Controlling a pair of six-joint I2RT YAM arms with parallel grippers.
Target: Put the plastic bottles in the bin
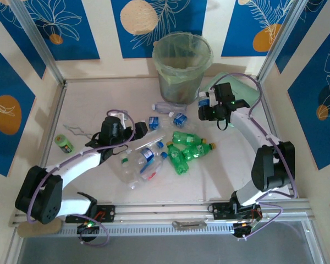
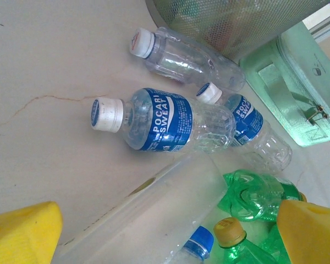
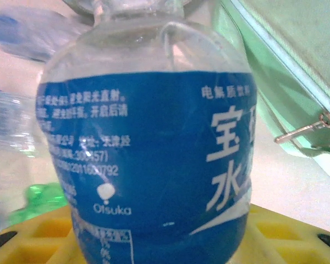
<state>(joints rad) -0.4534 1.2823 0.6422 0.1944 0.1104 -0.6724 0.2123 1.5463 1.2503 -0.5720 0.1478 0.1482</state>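
The right claw point(image 1: 209, 110) is closed around a clear bottle with a blue label point(image 3: 148, 154). The bottle sits between the yellow pads point(image 3: 38, 236) with its neck pointing away from them, just beside the bin point(image 1: 179, 85) and not over its mouth. The left claw point(image 1: 138, 131) is wide open and holds nothing; it hangs over the bottles lying on the table point(image 1: 93, 99). The bin is lined with a pale green bag point(image 1: 182, 38); I cannot tell if anything is inside. Near the bin lie three white-capped clear bottles point(image 2: 162, 121), two of them blue-labelled. Beside them is a heap of three green bottles point(image 1: 187, 148), and nearer the arms two clear blue-capped bottles point(image 1: 148, 154).
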